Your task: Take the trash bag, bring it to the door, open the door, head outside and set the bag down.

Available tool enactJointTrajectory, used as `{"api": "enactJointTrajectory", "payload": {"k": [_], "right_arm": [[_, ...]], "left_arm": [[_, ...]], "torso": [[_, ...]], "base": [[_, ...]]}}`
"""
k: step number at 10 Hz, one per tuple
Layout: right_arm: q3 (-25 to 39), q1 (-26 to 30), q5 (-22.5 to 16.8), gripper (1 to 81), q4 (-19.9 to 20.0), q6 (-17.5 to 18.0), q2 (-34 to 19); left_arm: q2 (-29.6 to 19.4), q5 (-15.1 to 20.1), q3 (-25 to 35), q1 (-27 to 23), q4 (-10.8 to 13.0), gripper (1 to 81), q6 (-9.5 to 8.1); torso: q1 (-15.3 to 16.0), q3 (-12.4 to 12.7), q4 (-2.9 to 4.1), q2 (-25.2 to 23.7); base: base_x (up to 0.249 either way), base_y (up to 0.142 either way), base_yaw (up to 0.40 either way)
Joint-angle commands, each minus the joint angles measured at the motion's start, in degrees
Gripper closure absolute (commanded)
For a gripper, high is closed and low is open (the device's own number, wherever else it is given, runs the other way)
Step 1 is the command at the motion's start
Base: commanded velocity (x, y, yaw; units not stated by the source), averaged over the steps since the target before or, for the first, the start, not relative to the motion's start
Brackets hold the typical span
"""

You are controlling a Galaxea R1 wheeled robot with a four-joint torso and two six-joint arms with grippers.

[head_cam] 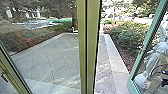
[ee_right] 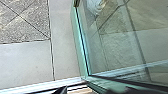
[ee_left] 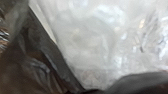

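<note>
Close up, the trash bag [ee_left: 87, 37] fronts the left wrist camera at a robot's doorway outing, its pale, translucent plastic bordered by dark folds [ee_left: 37, 57]. The left hand's grip, whether apart, together or clamped on the plastic, cannot be told. The right hand's wrist camera is angled down over a pale threshold [ee_right: 37, 83] and the lower corner of a green-framed glass door [ee_right: 86, 75]; that hand's state cannot be told either. The head view shows what the wrist views do not: the door standing open at right, blurred pale shapes [head_cam: 158, 57] in its glass, an upright post [head_cam: 85, 50] in the middle, and beyond, a paved walkway [head_cam: 47, 60] edged by shrubs [head_cam: 130, 35], with trees [head_cam: 57, 8] farther off.
</note>
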Motion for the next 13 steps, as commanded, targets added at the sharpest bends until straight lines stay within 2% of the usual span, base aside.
{"api": "enactJointTrajectory", "payload": {"k": [1, 3, 4, 6, 9, 10, 12, 13], "right_arm": [[3.9, -0.1, -4.1, 1.0, 10.7, -4.8, -2.6], [8.1, -3.8, -4.1, 1.0, 17.9, -11.8, -5.0], [10.6, -6.0, -4.1, 1.0, 18.7, -12.1, -5.9], [15.3, -11.8, -1.4, 1.0, 20.6, -12.1, -7.1], [19.7, -22.2, 6.5, 1.0, 21.1, -11.7, -7.2], [22.1, -26.2, 10.3, 1.0, 23.2, -12.4, -7.6], [26.1, -31.7, 12.8, 1.0, 23.5, -14.8, -6.8], [26.3, -34.0, 14.5, 1.0, 23.9, -14.9, -5.8]], "left_arm": [[0.3, 4.5, 0.4, -1.0, 0.3, 81.1, 0.29], [0.2, 4.5, 0.3, -1.0, 0.2, 81.1, 0.29], [0.3, 4.5, 0.3, -1.0, 0.2, 81.1, 0.29], [0.5, 4.5, 0.4, -1.0, 0.3, 81.1, 0.29], [0.5, 4.1, 0.3, -1.2, 0.3, 81.1, 0.29], [0.4, 4.1, 0.3, -1.3, 0.4, 81.1, 0.38], [0.4, 4.1, 0.3, -1.4, 0.4, 81.1, 0.38], [0.4, 4.1, 0.3, -1.4, 0.4, 81.1, 0.38]], "torso": [[0.0, 0.0, 0.00, 0.0], [0.0, 0.0, 0.00, 0.0], [0.0, 0.0, 0.00, 0.0], [0.0, 0.0, 0.00, 0.0], [0.0, 0.0, 0.00, 0.0], [0.0, 0.0, 0.00, 0.0], [0.0, 0.0, 0.00, 0.0], [0.0, 0.0, 0.00, 0.0]], "base": [[0.000, 0.000, 0.000], [0.000, 0.000, 0.000], [0.000, 0.000, 0.000], [0.000, 0.000, 0.000], [0.000, 0.000, 0.000], [0.000, 0.000, 0.000], [0.000, 0.000, 0.000], [0.000, 0.000, 0.000]]}}
